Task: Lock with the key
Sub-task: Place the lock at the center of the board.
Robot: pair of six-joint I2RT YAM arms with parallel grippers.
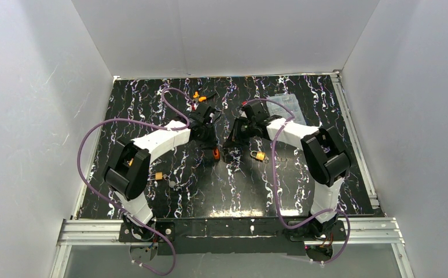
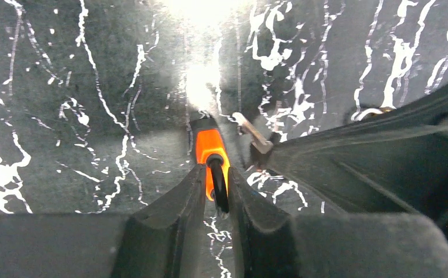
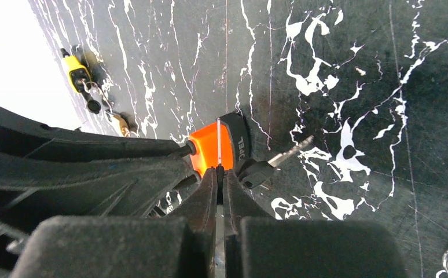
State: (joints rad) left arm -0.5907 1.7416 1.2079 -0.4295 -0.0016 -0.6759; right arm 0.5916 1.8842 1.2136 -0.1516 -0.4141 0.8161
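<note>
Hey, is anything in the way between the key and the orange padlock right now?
Nothing visible stands between them. The key lies right beside the orange padlock, with its blade pointing towards the lock.

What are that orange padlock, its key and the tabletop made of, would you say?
Padlock: glossy orange plastic shell, probably over metal. Key: bare silvery metal blade, black plastic-looking head. Tabletop: black with white veins, marble-look, likely a printed sheet.

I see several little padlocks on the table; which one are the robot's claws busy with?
The central orange padlock, between the left gripper and right gripper; the yellow padlocks lie apart, untouched.
</note>
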